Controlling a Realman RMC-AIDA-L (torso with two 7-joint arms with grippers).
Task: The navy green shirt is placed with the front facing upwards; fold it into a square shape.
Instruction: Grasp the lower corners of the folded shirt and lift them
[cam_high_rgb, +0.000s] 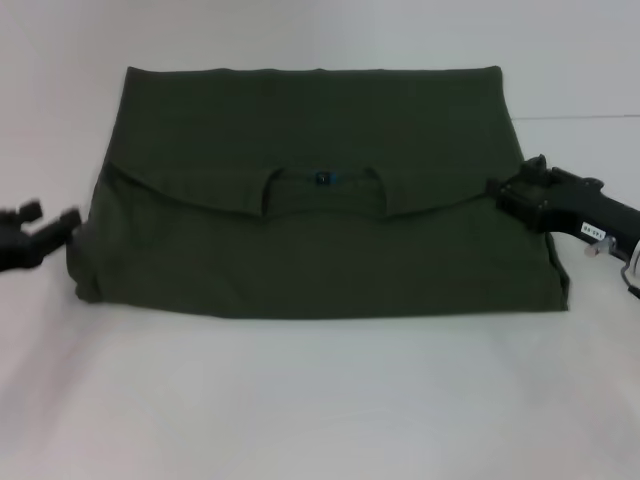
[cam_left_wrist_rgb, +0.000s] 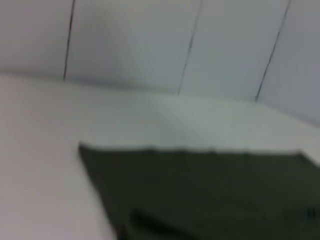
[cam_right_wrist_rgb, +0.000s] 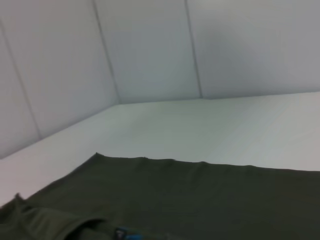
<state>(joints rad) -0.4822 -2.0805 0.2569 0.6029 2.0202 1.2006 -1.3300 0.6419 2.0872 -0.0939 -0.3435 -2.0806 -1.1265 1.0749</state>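
The navy green shirt (cam_high_rgb: 320, 250) lies flat on the white table as a wide rectangle. Its collar end is folded toward me over the body, so the neckline and small blue neck label (cam_high_rgb: 322, 178) sit mid-cloth. No print shows. My left gripper (cam_high_rgb: 50, 222) hovers open just off the shirt's left edge, holding nothing. My right gripper (cam_high_rgb: 512, 185) sits at the right edge, at the end of the folded-over flap. The left wrist view shows the shirt (cam_left_wrist_rgb: 210, 195) from close by. The right wrist view shows the shirt (cam_right_wrist_rgb: 200, 200) and the label (cam_right_wrist_rgb: 125, 233).
White table (cam_high_rgb: 320, 400) extends in front of the shirt and on both sides. Pale panelled walls (cam_right_wrist_rgb: 150, 50) stand behind the table's far edge.
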